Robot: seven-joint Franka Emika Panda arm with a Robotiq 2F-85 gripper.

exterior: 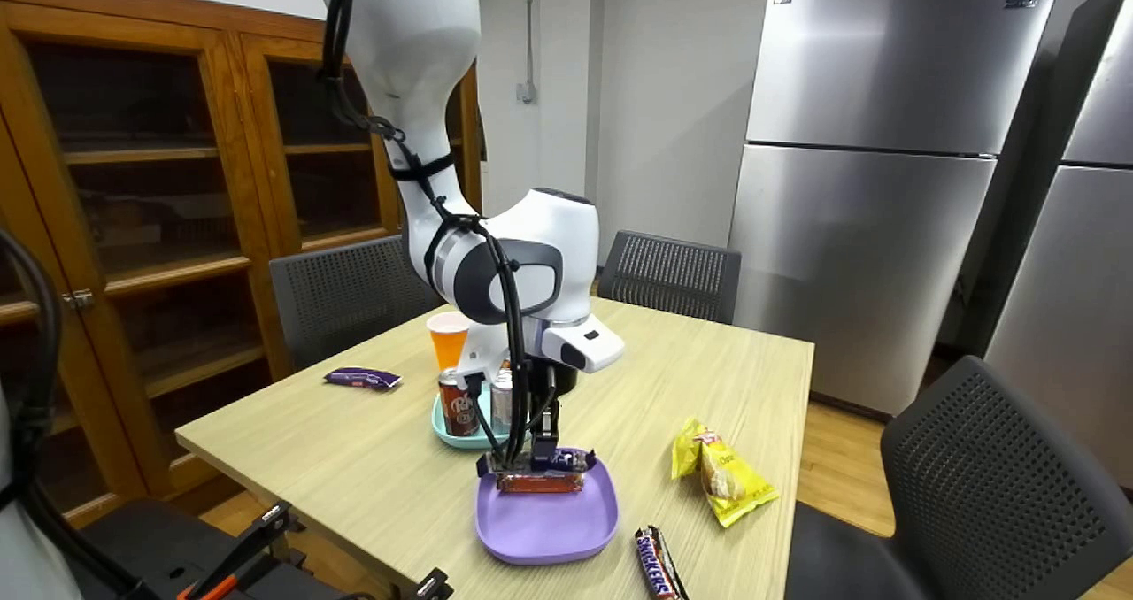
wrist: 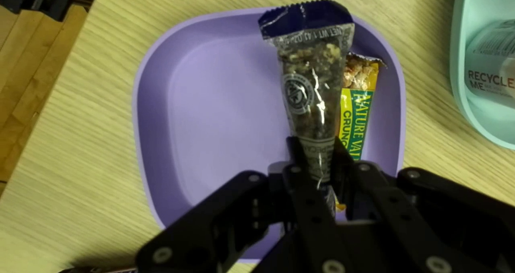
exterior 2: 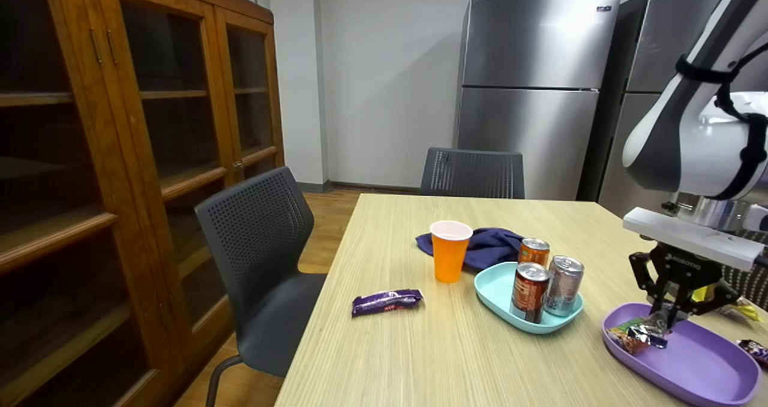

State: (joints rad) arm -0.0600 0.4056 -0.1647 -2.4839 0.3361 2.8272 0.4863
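My gripper (wrist: 316, 152) is shut on a clear-wrapped granola bar (wrist: 312, 79) with a dark blue end, gripping its lower part in the wrist view. The bar also shows in both exterior views (exterior: 571, 461) (exterior 2: 650, 330). It is over a purple plate (wrist: 225, 116), near one side; I cannot tell whether it touches the plate. A green and yellow Nature Valley bar (wrist: 357, 108) lies in the plate beside and partly under the held bar. The gripper (exterior 2: 667, 311) points down at the plate. The bar's lower end is mostly hidden by the fingers.
A teal plate (exterior 2: 489, 290) with three cans stands beside the purple plate. Nearby are an orange cup (exterior 2: 450, 257), a dark blue cloth (exterior 2: 495, 245) and a purple-wrapped bar (exterior 2: 387, 302). A yellow bag (exterior: 721, 472) and a Snickers bar (exterior: 657, 565) lie on the table. Chairs surround it.
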